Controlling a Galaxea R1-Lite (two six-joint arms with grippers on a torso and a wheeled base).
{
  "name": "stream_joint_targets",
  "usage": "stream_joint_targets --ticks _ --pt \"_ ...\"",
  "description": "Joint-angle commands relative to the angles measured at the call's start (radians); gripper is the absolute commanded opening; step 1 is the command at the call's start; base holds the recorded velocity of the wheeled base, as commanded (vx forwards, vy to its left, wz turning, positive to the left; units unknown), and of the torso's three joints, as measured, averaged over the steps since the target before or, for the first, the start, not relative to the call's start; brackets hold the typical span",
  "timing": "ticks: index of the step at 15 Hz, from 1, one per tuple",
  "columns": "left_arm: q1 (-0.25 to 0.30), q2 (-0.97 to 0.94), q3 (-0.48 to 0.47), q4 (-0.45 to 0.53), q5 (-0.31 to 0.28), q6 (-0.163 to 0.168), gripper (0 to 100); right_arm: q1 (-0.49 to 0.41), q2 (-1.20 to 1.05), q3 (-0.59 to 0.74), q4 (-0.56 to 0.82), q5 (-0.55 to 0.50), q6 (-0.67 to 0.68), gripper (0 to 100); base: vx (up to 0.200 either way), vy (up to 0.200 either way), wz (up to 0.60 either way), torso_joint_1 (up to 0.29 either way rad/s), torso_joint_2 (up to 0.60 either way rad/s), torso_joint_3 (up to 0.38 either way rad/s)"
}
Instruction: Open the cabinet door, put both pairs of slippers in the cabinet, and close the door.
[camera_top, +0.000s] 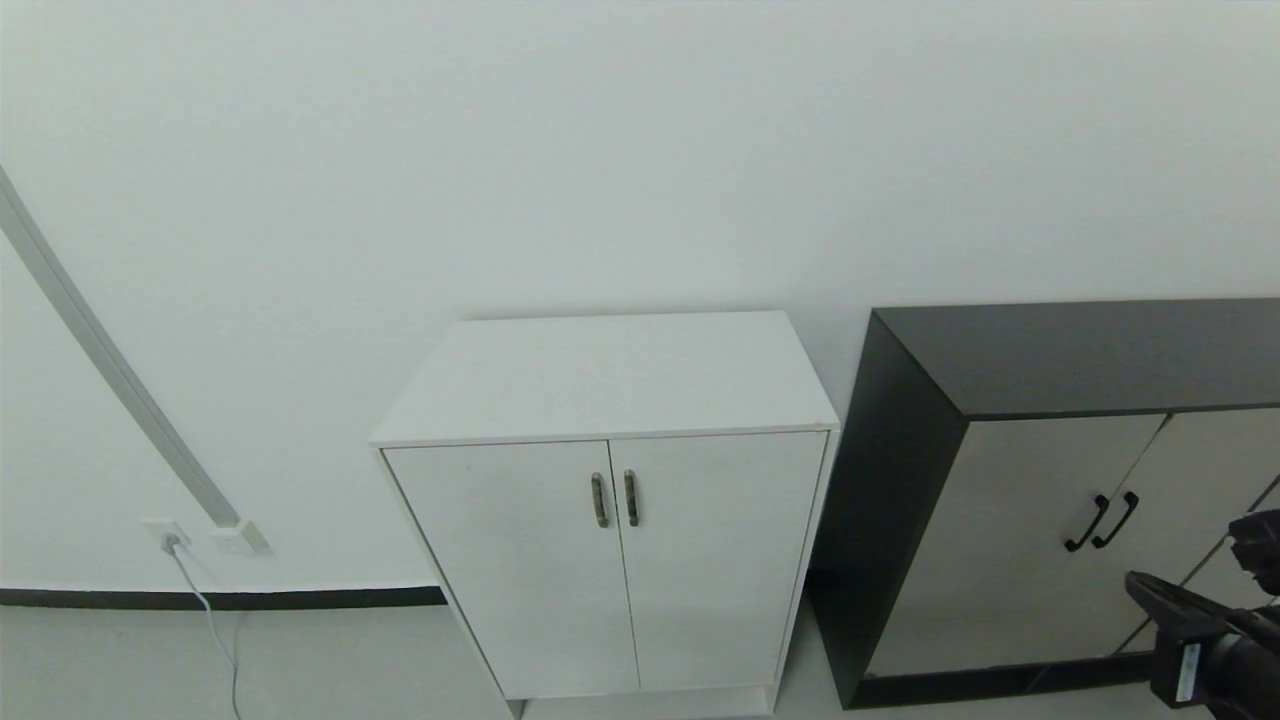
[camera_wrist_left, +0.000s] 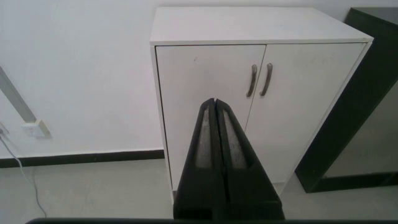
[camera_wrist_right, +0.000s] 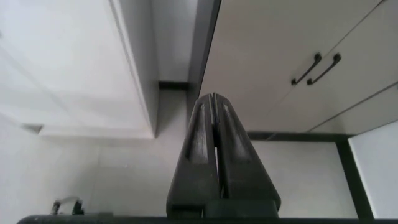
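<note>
The white cabinet (camera_top: 610, 480) stands against the wall with both doors closed; its two grey handles (camera_top: 615, 499) meet at the centre seam. My left gripper (camera_wrist_left: 214, 103) is shut on nothing and hangs in front of the left door (camera_wrist_left: 205, 81), some way off it, with the handles (camera_wrist_left: 259, 80) just beside. My right gripper (camera_wrist_right: 213, 98) is shut and empty too; it sits low at the right (camera_top: 1145, 588), in front of the black cabinet, pointing at the gap between the two cabinets.
A black cabinet (camera_top: 1050, 360) with pale doors and black handles (camera_top: 1100, 521) stands right beside the white one. Left of the white cabinet, a wall socket (camera_top: 165, 535) has a white cable running down to the grey floor (camera_top: 150, 660). A grey conduit (camera_top: 100, 360) slants across the wall.
</note>
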Motion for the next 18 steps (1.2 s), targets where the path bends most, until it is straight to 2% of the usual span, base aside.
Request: stream_joint_targets --ticks 1,6,7,9,10,12,15,18 --pt "0.002 0.000 0.000 0.000 0.000 -0.001 0 0.001 -0.195 0.000 0.110 0.023 0.000 0 0.000 0.000 0.00 0.000 0.00 0.000" --pt "0.000 0.000 0.000 0.000 0.000 0.001 0 0.002 -0.519 0.000 0.492 0.125 0.000 0 0.000 0.000 0.00 0.000 0.00 0.000" --pt "0.000 0.000 0.000 0.000 0.000 0.001 0 0.002 -0.540 -0.002 0.518 0.132 0.000 0 0.000 0.000 0.00 0.000 0.00 0.000" --pt "0.000 0.000 0.000 0.000 0.000 0.001 0 0.002 -0.654 -0.015 0.664 0.183 0.000 0 0.000 0.000 0.00 0.000 0.00 0.000" --pt "0.000 0.000 0.000 0.000 0.000 0.001 0 0.002 -0.667 -0.015 0.679 0.192 0.000 0 0.000 0.000 0.00 0.000 0.00 0.000" --pt "0.000 0.000 0.000 0.000 0.000 0.001 0 0.004 -0.746 -0.011 0.762 0.284 0.003 0 0.000 0.000 0.00 0.000 0.00 0.000" --pt "0.000 0.000 0.000 0.000 0.000 0.001 0 0.004 -0.802 -0.012 0.860 0.306 0.003 0 0.000 0.000 0.00 0.000 0.00 0.000" --pt "0.000 0.000 0.000 0.000 0.000 0.001 0 0.005 -0.819 0.000 0.887 0.304 0.004 0 0.000 0.000 0.00 0.000 0.00 0.000"
